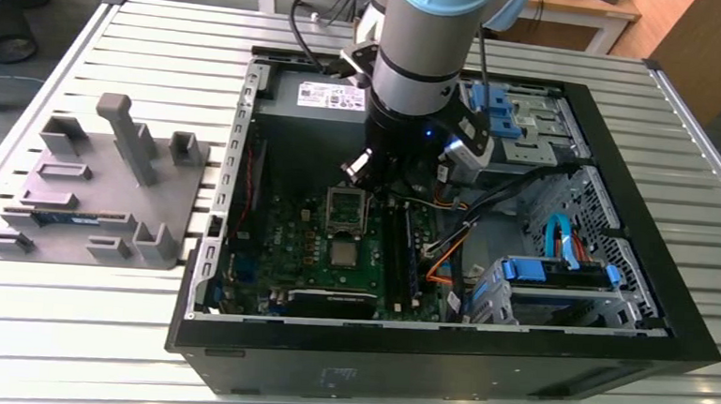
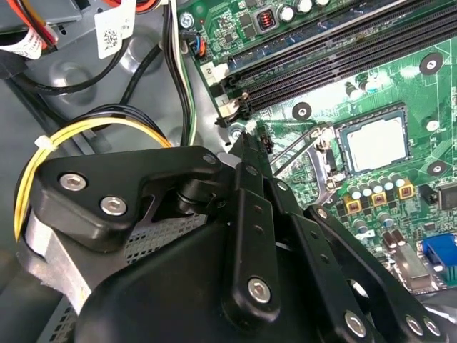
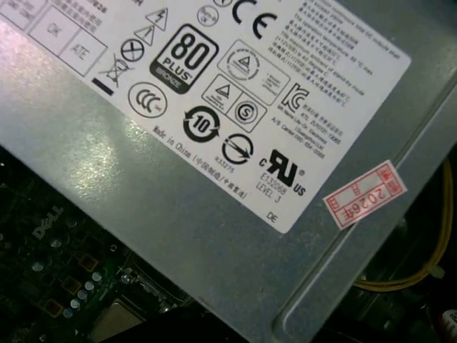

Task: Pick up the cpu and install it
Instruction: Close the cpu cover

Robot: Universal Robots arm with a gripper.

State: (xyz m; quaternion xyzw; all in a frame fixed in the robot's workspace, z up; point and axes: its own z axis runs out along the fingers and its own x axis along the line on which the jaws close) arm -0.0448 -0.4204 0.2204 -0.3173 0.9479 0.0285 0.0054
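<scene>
Exterior view: open computer case (image 1: 656,276) on a slatted table (image 1: 101,336). The arm reaches into the case; the gripper (image 1: 381,170) hangs low over the motherboard (image 1: 320,246), just above the socket frame (image 1: 346,209). The cpu (image 1: 346,255) lies flat on the board, a little in front of that frame, apart from the gripper. Grey fixture tray (image 1: 86,195) at the exterior view's left.

Second wrist view: black finger linkages up close; they are closed. The cpu (image 2: 376,143) sits square in its socket, clear of the linkages.

First wrist view: grey power supply (image 3: 214,214) with label.
</scene>
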